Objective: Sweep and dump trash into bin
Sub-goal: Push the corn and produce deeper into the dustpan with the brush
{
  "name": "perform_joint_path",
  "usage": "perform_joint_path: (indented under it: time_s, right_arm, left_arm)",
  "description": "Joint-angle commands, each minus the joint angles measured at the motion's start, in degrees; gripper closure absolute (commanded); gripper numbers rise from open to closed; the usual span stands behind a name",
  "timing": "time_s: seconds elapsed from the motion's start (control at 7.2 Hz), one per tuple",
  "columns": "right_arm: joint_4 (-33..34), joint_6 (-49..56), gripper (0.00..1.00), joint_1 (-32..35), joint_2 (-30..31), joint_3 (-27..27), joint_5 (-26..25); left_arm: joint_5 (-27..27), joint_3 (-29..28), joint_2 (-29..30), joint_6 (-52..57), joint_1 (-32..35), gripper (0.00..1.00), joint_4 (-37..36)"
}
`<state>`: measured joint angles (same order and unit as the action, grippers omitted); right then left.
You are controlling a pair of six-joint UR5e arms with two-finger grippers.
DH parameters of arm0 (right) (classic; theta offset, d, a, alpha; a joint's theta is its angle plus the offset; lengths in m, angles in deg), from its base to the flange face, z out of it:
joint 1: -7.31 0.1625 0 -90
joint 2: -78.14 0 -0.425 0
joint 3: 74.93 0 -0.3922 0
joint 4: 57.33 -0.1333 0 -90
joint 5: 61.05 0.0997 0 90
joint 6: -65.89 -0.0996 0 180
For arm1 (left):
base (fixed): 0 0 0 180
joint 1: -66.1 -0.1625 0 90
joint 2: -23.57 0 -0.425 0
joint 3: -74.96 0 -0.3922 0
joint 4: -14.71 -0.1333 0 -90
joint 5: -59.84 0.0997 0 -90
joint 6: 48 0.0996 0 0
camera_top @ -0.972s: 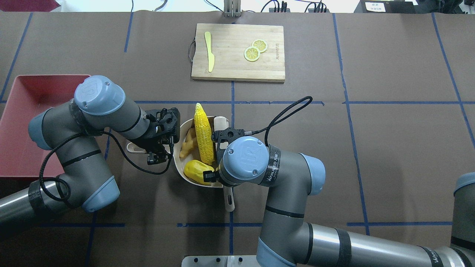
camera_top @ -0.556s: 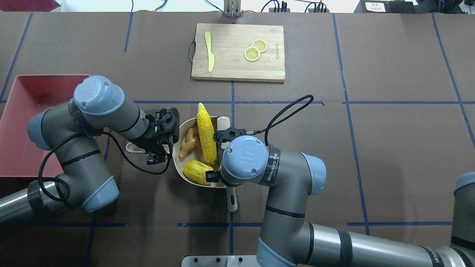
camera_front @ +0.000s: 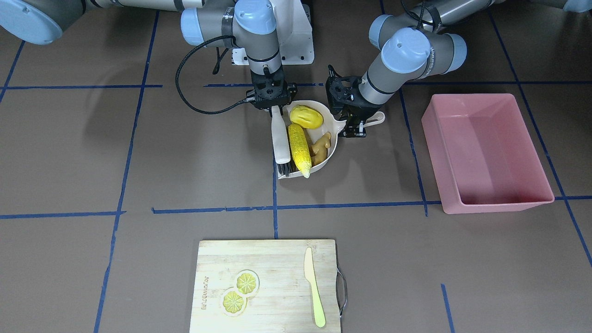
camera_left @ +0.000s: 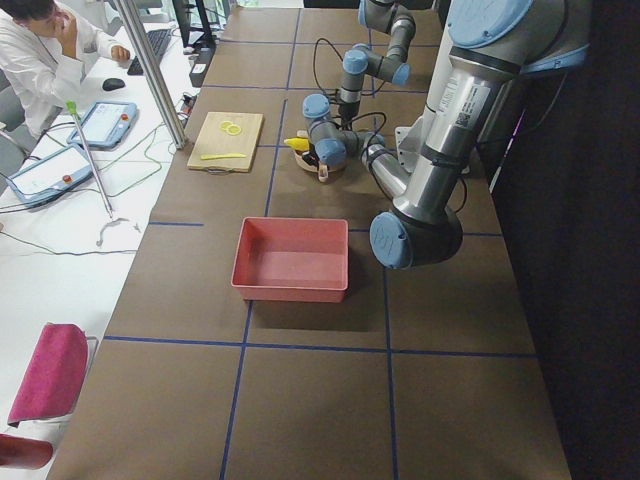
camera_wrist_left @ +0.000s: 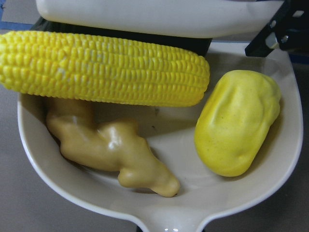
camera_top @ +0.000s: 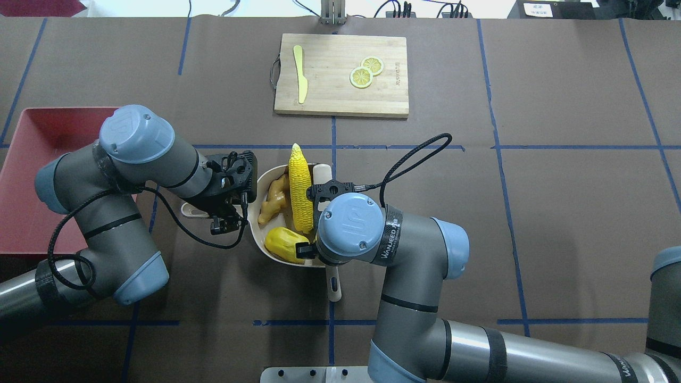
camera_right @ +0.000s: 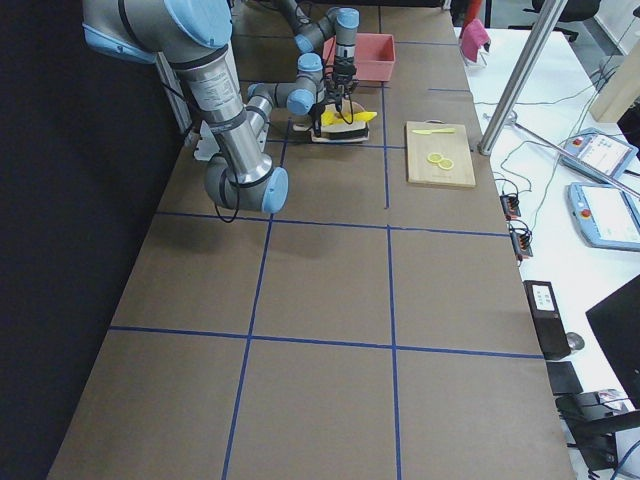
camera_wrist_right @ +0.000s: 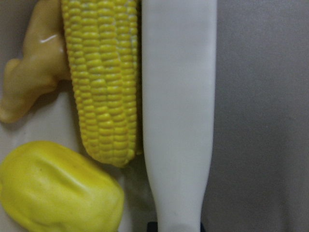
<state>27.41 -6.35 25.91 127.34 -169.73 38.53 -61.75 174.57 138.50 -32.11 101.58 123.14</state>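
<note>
Plastic-looking trash (camera_top: 299,189), light, rigid, roll-prone: we would carry the dustpan (camera_top: 255,236) level, left fingers (camera_front: 355,129) clamping its handle (camera_top: 187,211), right fingers (camera_top: 303,250) the brush (camera_front: 279,136).

A brown-covered counter (camera_top: 532,223) crossed by blue tape lines (camera_top: 574,147) fills most of the room. Well beyond the jaws, near the far edge, lies a wooden cutting board (camera_top: 341,74). Past that edge stands a white desk (camera_left: 60,230) with tablets (camera_left: 103,122), cables and a metal post (camera_left: 150,70), where a person in white (camera_left: 45,55) sits. On the opposite side, behind the jaws, the backdrop (camera_left: 600,250) is black.
</note>
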Motion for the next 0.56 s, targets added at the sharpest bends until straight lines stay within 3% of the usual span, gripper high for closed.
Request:
perform_joint_path:
  time_s: [0.0,0.14,0.42]
  right_arm:
    - [-0.01,-0.09,1.0,-0.74,0.62,-1.96,0.09]
    - [0.86,-0.53,1.0,-0.75,1.5,-3.8,-0.08]
    - [0.61,0.08,1.0,-1.9,3.96,-2.93,-0.96]
  left_arm:
    - [-2.83,2.76,-2.49,-0.24,1.25,1.0,0.03]
    - [-2.68,6.01,-2.87,-3.2,1.69,1.0,-0.49]
    - [-2.33,1.31,-2.17,-3.23,0.73,1.0,0.03]
